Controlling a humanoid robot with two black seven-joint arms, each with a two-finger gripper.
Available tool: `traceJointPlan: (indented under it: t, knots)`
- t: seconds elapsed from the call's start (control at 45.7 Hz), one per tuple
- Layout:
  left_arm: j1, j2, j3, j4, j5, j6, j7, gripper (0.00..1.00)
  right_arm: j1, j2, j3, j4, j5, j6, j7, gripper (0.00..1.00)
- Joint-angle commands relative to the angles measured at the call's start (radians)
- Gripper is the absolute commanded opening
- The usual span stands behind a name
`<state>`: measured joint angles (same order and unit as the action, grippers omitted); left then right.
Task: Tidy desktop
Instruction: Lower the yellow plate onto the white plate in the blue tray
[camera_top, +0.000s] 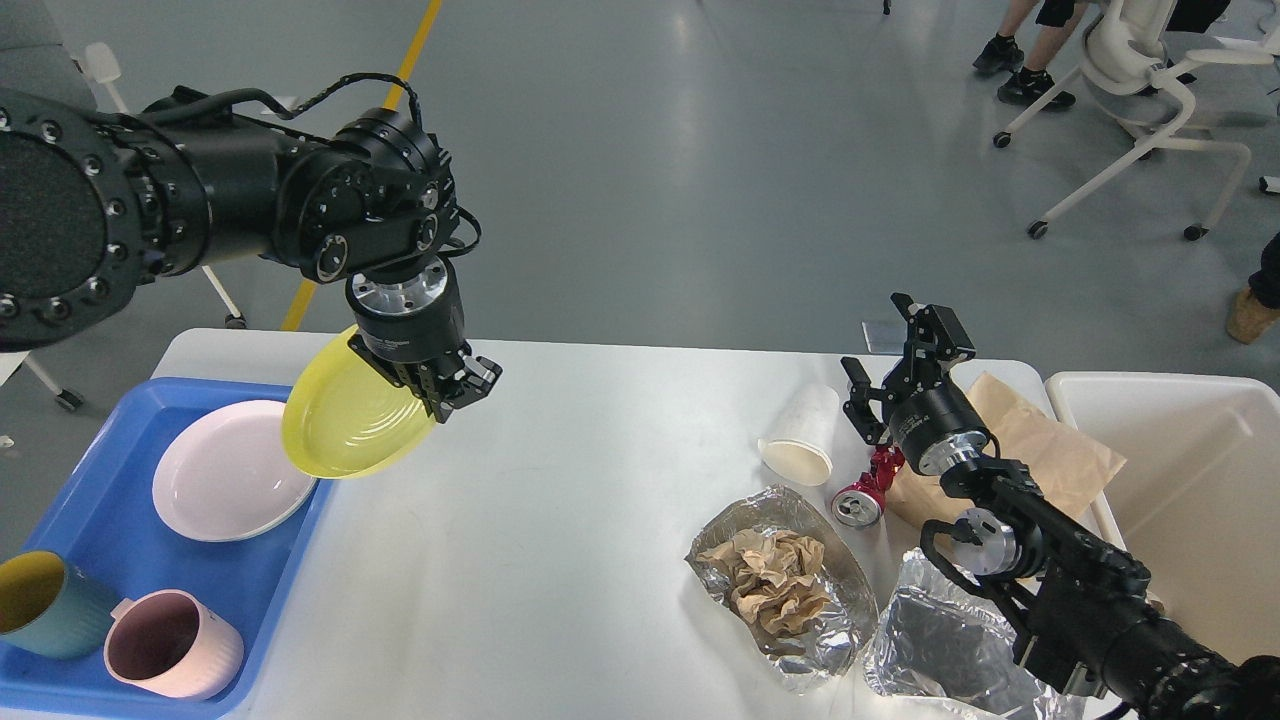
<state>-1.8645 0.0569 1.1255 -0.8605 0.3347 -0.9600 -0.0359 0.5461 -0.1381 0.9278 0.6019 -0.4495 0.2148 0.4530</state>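
The white desktop (560, 560) spans the view. My left gripper (452, 390) is shut on the rim of a yellow plate (350, 425), holding it tilted in the air over the desktop's left part, beside the blue tray (120, 500). My right gripper (895, 345) stands open above the right side, near a fallen white paper cup (803, 440) and a crushed red can (865, 495). A foil dish with crumpled brown paper (780, 585) lies in front, a second foil piece (935, 650) to its right, and a brown paper bag (1040, 450) behind my right arm.
The blue tray holds a white plate (230, 470), a pink mug (170, 645) and a teal mug (45, 605). A cream-white bin (1190, 480) stands at the right edge. Office chairs and people's legs are on the floor beyond.
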Motion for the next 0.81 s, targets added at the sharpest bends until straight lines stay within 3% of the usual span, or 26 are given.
traceJointPlan:
  t: [0.0,0.416,0.788]
  knots:
    - [0.016,0.064,0.023,0.003,0.001,0.000,0.010,0.00,0.000,0.000,0.000,0.001,0.000,0.000,0.000,1.00]
    - [0.139,0.196,0.125,0.052,0.015,0.000,0.013,0.00,0.000,0.000,0.000,-0.001,0.000,0.000,0.000,1.00]
    - [0.258,0.236,0.158,0.153,0.018,0.000,0.013,0.00,0.000,0.000,0.000,-0.001,0.000,0.000,0.001,1.00]
